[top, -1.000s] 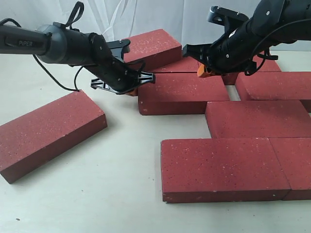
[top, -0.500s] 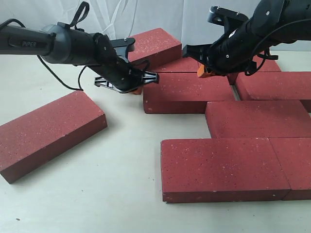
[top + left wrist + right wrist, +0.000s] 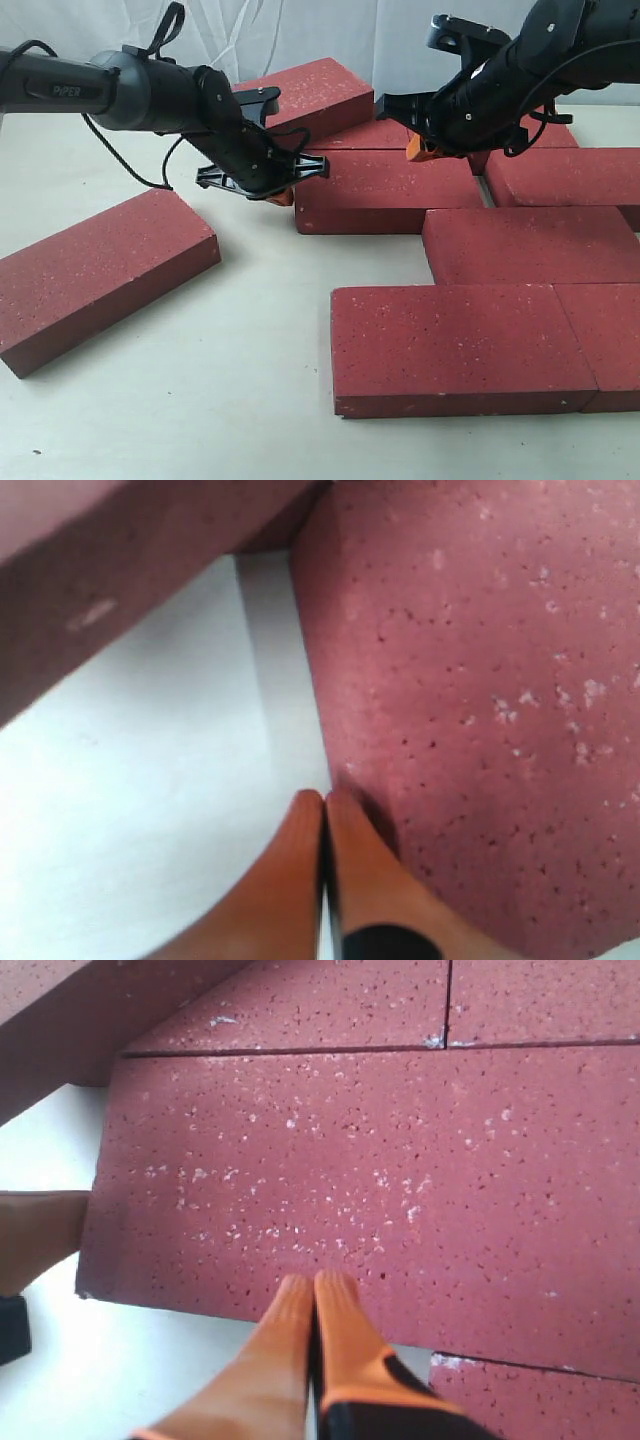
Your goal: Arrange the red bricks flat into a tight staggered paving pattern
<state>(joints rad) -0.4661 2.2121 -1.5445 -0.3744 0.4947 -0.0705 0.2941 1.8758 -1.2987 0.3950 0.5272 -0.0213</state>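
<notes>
Far left: dark red speckled rectangular paver brick (image 3: 100,275) flat, apart, long axis diagonal. Then left gripper (image 3: 282,192), orange fingers pressed together, against left end of centre brick (image 3: 385,190), long axis left-right. Over its far edge, right gripper (image 3: 416,147), fingers closed tight. Rightward, laid bricks (image 3: 530,245) staggered, long axes left-right.

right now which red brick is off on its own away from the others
The dark red speckled rectangular brick at the exterior view's far left: it lies askew, touching no other, while the rest cluster together.
</notes>
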